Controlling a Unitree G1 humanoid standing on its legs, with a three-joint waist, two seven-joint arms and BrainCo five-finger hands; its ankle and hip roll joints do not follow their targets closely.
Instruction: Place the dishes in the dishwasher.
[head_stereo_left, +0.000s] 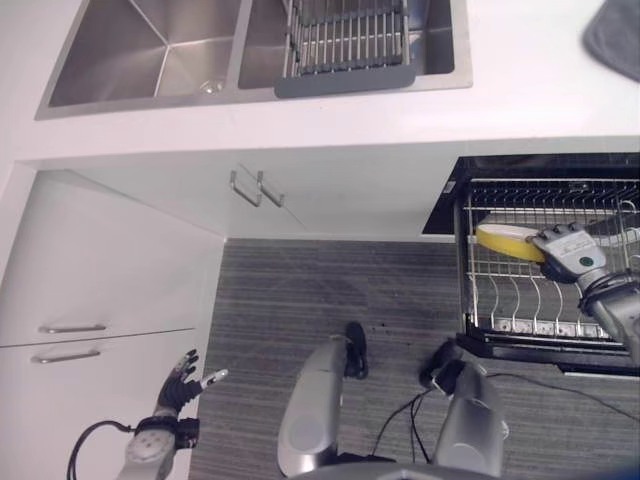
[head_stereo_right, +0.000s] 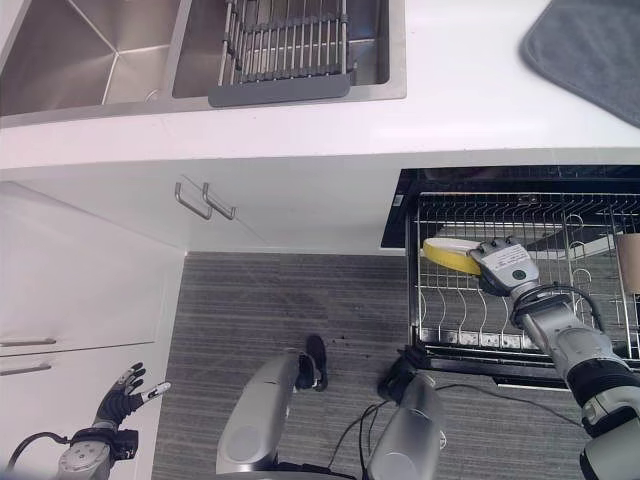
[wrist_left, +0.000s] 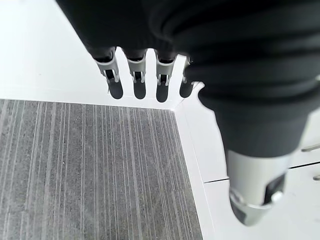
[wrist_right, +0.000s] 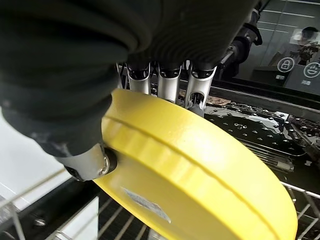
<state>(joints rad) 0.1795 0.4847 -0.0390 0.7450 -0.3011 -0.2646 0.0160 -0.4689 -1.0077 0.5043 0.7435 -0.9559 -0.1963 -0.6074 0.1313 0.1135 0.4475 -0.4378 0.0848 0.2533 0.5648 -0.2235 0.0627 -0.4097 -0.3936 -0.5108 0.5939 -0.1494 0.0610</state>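
The right hand (head_stereo_right: 507, 268) was clamped on a round yellow plate (wrist_right: 200, 170), fingers (wrist_right: 167, 82) over one face and thumb under the rim, holding it tilted above the pulled-out wire dishwasher rack (head_stereo_right: 520, 330) near that rack's back left corner. The plate had not been seated between the tines. Judging by this, the task was only partly along: this dish was at the rack but not set down, and the tine rows below it looked bare (a brownish object at the rack's right edge was too cut off to identify).

The left hand (head_stereo_left: 180, 385) hung low beside the white drawer fronts (head_stereo_left: 90, 300), fingers loosely spread and empty.

Further out, a white worktop (head_stereo_right: 450, 110) ran above the open dishwasher, carrying a steel double sink (head_stereo_left: 160, 50) with a grey wire drainer (head_stereo_left: 345, 45) across its right basin; no dishes showed in it. A grey mat (head_stereo_right: 590, 50) lay at the worktop's right back corner. The floor (head_stereo_left: 300, 290) was grey and striped.
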